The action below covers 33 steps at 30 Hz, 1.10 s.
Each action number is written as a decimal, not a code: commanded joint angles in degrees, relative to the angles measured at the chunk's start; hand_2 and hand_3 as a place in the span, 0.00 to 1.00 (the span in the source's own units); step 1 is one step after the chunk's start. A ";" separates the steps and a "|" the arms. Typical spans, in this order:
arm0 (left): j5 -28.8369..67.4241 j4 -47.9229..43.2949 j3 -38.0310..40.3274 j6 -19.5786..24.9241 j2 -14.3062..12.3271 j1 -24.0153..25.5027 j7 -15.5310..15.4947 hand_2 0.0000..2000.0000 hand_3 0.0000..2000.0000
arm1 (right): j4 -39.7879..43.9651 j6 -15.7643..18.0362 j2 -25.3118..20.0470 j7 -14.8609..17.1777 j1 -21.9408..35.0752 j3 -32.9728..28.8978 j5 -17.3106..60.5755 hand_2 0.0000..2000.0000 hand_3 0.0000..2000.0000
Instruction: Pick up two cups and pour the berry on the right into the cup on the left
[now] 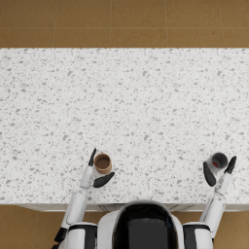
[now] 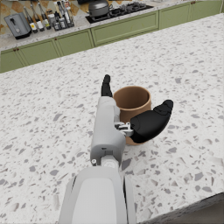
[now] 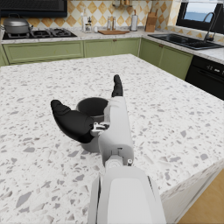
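The brown cup [image 1: 102,163] is being flanked by the spread left hand [image 1: 97,170], nothing gripped; well to its right the grey cup [image 1: 217,161], berry [image 1: 215,165] inside, is being bracketed by the open right hand [image 1: 219,170].

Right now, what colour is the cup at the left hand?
Brown; the cup shows best in the left wrist view.

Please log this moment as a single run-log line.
left hand: open around brown cup | right hand: open around grey cup holding red berry | both cups on speckled countertop
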<state>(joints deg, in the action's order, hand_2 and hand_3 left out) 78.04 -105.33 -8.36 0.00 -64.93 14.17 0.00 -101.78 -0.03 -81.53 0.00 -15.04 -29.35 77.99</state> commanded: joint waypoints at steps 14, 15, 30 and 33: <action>-0.01 9.51 -2.96 -0.10 -3.71 -4.64 -0.01 0.00 0.00 | 13.55 -0.65 1.42 -0.02 4.27 4.20 0.01 0.00 0.00; -0.01 9.65 -3.26 -0.09 -3.97 -4.95 -0.01 0.00 0.00 | 14.42 -0.64 1.48 -0.02 4.55 4.42 0.01 0.00 0.00; -0.01 0.88 -4.07 1.35 -6.58 -6.63 -0.19 1.00 0.64 | -2.99 1.20 -0.20 -0.06 3.47 10.93 0.01 1.00 0.64; -0.01 -0.90 -6.56 1.58 -8.23 -8.42 -0.21 1.00 0.64 | -8.91 1.53 0.40 -0.11 4.44 16.37 0.02 1.00 0.64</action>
<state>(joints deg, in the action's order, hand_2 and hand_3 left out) 78.03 -103.81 -13.30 1.66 -72.33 7.16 -0.20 -105.20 1.68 -81.71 -0.13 -11.33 -16.83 78.01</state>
